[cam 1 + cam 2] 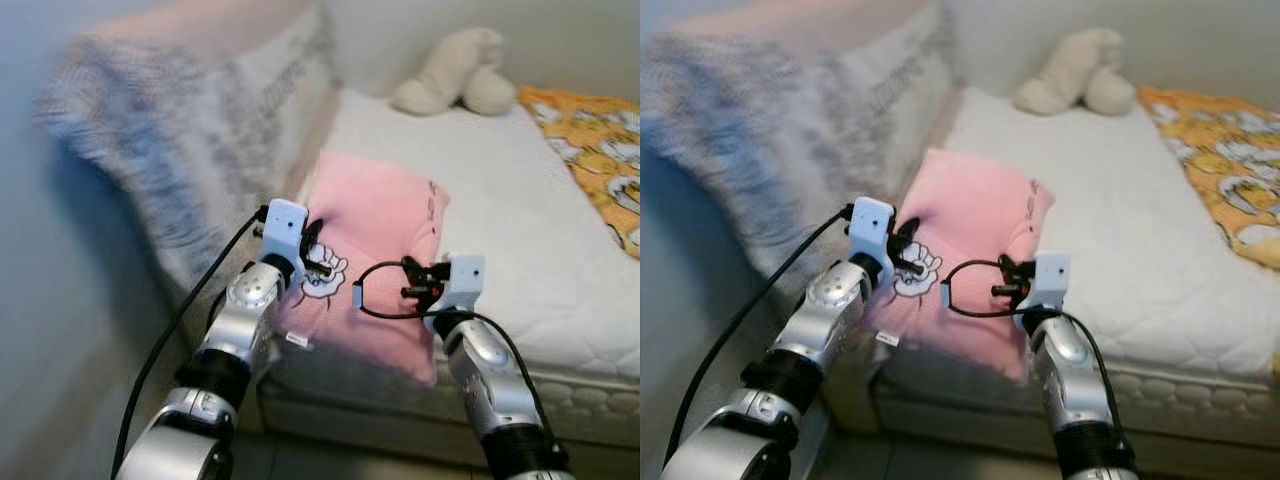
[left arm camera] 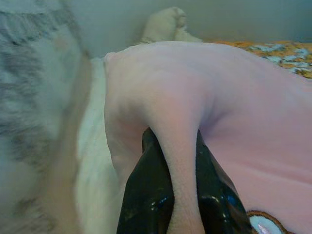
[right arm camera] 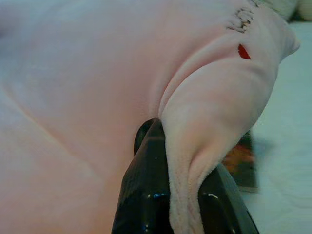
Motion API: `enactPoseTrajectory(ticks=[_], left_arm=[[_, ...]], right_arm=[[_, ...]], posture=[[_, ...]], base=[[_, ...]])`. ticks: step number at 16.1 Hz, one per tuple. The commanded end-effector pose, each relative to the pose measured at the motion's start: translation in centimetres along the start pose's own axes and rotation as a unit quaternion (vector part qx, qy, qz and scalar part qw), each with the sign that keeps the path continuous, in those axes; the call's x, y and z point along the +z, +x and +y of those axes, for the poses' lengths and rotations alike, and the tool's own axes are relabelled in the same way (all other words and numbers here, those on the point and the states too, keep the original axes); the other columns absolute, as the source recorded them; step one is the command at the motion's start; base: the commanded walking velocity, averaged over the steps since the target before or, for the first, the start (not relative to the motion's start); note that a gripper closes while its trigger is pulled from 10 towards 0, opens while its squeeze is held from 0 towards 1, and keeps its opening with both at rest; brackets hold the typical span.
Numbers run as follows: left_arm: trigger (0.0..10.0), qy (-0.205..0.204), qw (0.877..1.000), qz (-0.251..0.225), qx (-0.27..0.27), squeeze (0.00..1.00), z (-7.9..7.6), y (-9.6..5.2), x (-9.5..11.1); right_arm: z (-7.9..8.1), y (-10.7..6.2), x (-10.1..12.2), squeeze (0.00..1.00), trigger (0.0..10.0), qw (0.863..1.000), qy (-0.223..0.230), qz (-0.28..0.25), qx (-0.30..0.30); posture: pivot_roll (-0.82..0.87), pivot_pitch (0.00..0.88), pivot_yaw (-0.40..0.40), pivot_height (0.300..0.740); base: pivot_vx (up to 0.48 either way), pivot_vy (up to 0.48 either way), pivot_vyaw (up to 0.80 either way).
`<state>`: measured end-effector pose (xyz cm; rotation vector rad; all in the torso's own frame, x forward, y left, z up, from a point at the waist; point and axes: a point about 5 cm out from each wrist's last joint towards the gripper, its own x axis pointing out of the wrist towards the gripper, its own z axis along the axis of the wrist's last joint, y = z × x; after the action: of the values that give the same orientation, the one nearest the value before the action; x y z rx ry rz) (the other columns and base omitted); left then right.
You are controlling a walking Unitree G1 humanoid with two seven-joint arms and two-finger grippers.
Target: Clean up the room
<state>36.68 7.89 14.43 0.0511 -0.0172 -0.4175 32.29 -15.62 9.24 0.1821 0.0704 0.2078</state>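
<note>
A pink pillow (image 1: 375,255) is held at the near edge of the bed (image 1: 500,200), partly overhanging it. The left gripper (image 1: 318,262) is clamped on a fold at the pillow's left side, the right gripper (image 1: 415,282) on a fold at its right. The pinched cloth between black fingers (image 2: 146,195) is seen close in the wrist views. A beige plush toy (image 1: 455,72), an orange patterned blanket (image 1: 595,150) and a large grey cloth draped over the headboard are shown by the head views.
</note>
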Motion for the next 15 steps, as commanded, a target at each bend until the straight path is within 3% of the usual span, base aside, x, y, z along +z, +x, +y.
enactPoseTrajectory(ticks=[1, 8, 11, 13, 15], left_arm=[[10.0, 0.016, 0.999, -0.037, 0.029, 0.00, 1.5, 0.2, 1.9], [10.0, -0.019, 0.999, -0.028, 0.043, 0.00, 1.3, 0.3, 1.6], [10.0, -0.023, 0.999, -0.024, 0.032, 0.00, 0.2, 0.5, 1.5], [10.0, -0.030, 0.999, -0.018, 0.003, 0.00, -2.1, 1.3, 1.6], [10.0, -0.017, 1.000, 0.012, -0.020, 0.00, -4.3, 3.0, 2.0]], right_arm=[[-0.9, -0.3, 0.2, 0.00, 10.0, 1.000, 0.001, -0.002, -0.022], [-1.2, -0.4, 0.2, 0.00, 10.0, 1.000, -0.001, 0.000, -0.025], [-1.7, -0.6, 0.5, 0.00, 10.0, 0.999, -0.012, -0.004, -0.033], [-2.2, -0.7, 0.9, 0.00, 10.0, 0.999, -0.012, -0.013, -0.042], [-3.8, -0.9, 1.2, 0.00, 10.0, 0.997, -0.022, -0.008, -0.072]], posture=[[0.07, 0.000, 0.023, 0.740], [0.06, 0.000, 0.025, 0.740], [0.06, 0.000, 0.024, 0.740], [0.06, 0.000, 0.024, 0.740], [0.07, 0.030, 0.017, 0.740]], base=[[0.480, 0.000, 0.00], [0.480, 0.000, 0.00], [0.480, 0.000, 0.00], [0.480, 0.000, 0.51], [0.392, 0.000, 0.00]])
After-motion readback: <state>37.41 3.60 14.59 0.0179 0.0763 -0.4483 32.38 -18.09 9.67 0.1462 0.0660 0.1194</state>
